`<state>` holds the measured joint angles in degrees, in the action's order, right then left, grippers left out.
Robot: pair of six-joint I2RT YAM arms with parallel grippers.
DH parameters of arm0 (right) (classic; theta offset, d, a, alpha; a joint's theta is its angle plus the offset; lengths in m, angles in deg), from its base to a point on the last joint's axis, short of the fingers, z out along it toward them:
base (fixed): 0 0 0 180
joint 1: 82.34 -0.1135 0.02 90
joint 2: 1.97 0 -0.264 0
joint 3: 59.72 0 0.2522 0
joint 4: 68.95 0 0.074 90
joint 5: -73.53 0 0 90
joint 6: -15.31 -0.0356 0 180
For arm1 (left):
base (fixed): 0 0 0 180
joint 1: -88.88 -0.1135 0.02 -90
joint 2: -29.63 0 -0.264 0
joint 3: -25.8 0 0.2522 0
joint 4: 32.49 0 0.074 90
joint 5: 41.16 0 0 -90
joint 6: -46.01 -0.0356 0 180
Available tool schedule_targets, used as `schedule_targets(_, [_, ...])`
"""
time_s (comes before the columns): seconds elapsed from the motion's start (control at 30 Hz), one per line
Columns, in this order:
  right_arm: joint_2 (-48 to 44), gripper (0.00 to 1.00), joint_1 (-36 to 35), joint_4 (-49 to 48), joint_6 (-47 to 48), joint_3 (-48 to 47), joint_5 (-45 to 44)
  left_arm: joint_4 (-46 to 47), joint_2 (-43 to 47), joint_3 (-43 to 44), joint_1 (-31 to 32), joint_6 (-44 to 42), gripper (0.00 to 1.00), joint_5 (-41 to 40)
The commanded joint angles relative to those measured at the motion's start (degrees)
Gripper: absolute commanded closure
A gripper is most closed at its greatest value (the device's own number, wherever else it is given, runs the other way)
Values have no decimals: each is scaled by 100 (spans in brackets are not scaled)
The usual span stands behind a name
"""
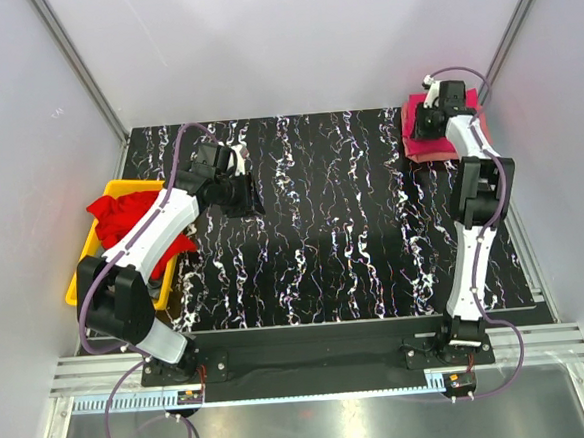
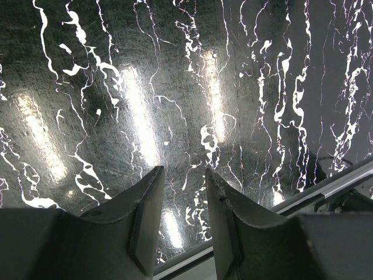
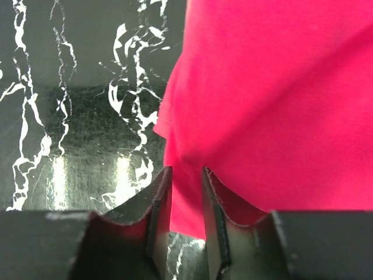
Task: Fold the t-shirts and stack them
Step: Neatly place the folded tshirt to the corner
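Note:
A magenta t-shirt lies folded at the table's far right corner. My right gripper is down on its left part. In the right wrist view the magenta cloth fills the upper right, and its near edge runs into the narrow gap of the right gripper, which is part open. A red t-shirt lies crumpled in the yellow bin at the left. My left gripper hovers just right of the bin. Its fingers stand open over bare marbled tabletop, holding nothing.
The black, white-veined table is flanked by white walls on three sides. The table's metal front rail shows at the lower right of the left wrist view. The left arm reaches across the bin's upper right corner.

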<state>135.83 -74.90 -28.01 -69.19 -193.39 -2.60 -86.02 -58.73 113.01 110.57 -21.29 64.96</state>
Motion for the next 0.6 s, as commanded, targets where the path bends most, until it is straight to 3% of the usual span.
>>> schedule_targets(0.0, [-666,65,-32,147,197,-163,-376,118,152,82,28,-29,60,23])
schedule_targets(0.23, [-1632,38,-67,1235,-503,-445,-498,381,389,222,19,-20,60,171])
schedule_targets(0.3, [-2430,9,-111,1255,-926,-17,-569,732,678,266,-16,41,60,356])
schedule_targets(0.33, [-2764,1,-129,1324,-1371,525,-709,934,845,197,-33,85,60,513])
schedule_targets(0.47, [-4432,0,-138,1904,-2551,1592,-491,2040,1906,38,-78,156,57,480])
schedule_targets(0.57, [-5443,0,-147,2238,-2870,2550,246,2447,2383,-112,-104,51,47,418])
